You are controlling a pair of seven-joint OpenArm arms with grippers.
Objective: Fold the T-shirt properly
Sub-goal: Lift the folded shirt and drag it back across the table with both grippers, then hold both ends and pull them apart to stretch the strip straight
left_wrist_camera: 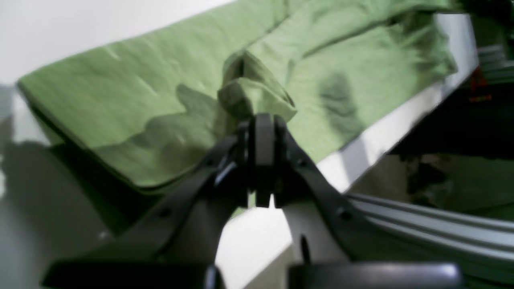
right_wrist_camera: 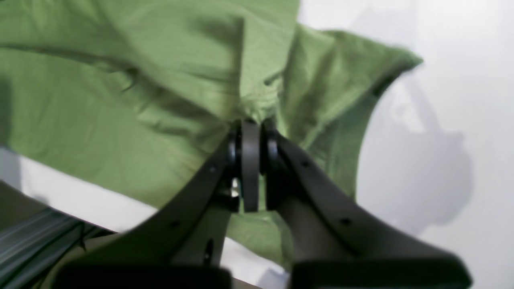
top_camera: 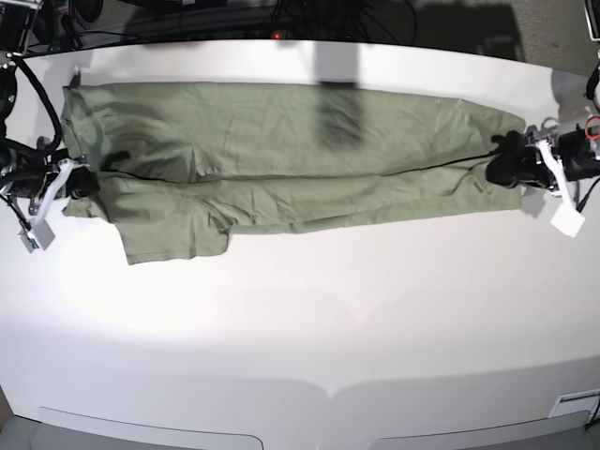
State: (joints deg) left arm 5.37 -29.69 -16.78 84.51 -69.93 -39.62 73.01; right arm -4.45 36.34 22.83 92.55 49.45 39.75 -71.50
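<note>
Both end effectors are clamped tight on cloth. On my left end effector point(left_wrist_camera: 263, 120) the jaws are pressed together with a bunched fold of the T-shirt point(left_wrist_camera: 160, 88) pinched at the tips, and on my right end effector point(right_wrist_camera: 251, 122) the jaws are likewise closed with a gathered ridge of the same green fabric caught between them.

From the base view, the T-shirt point(top_camera: 281, 150) lies stretched lengthwise across the far half of the white desk point(top_camera: 300, 328), folded into a long band. My left end effector point(top_camera: 511, 161) grips one short end at that view's right, and my right end effector point(top_camera: 80, 183) grips the opposite end at that view's left, where a sleeve flap hangs out toward the near side. A dark crease line runs along the band between my two grips.

The band's far long edge sits near the desk's far edge. The whole near half of the desk is bare white surface, leaving broad room there. In the left wrist view the cloth reaches close to the desk's edge, with a grey rail beyond it.

Both wrist views are blurred, so the exact layers caught in each grip are hard to make out. A dark shadow patch falls on the middle of the fabric.
</note>
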